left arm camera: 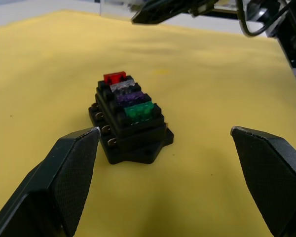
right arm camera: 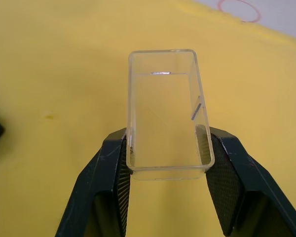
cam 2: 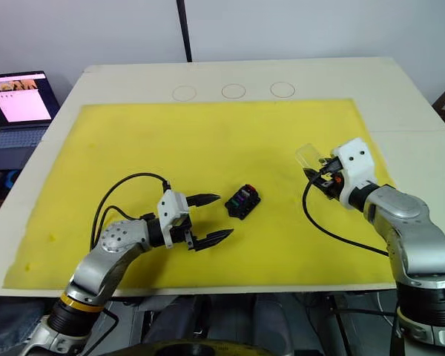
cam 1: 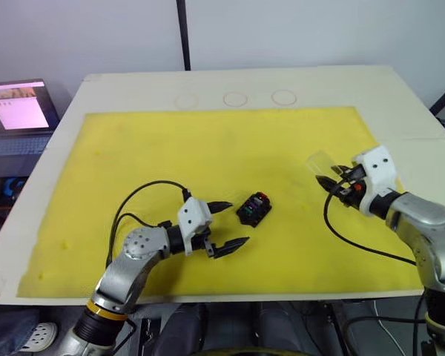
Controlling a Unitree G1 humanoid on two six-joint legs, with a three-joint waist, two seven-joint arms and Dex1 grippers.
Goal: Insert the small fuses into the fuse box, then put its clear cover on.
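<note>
The fuse box (cam 1: 254,209) sits near the middle of the yellow mat (cam 1: 208,141), toward the near edge, and all four small fuses (left arm camera: 128,95) look seated in a row on top of it: red, grey, purple, green (red stands a bit proud, maybe not fully down, I can't be sure). So I judge the fuse step finished and the cover step in hand. The clear cover (right arm camera: 167,113) is off the box, well to its right, clamped between the right gripper (cam 1: 328,180) fingers, which pinch its two long sides near one end; the open mouth seems to face the wrist camera, but I can't tell for certain with the plastic that clear. The left gripper (cam 1: 226,224) hovers just to the left of the box with its fingers spread wide and nothing between them, box lined up in the gap. Next I'd bring the right arm left over the box, turn the cover mouth-down, match its long axis to the box (which lies skewed on the mat), and press it on, probably with the left fingers closing on the box to brace it. Risk: cover slipping in the pinch or catching on that red fuse.
</note>
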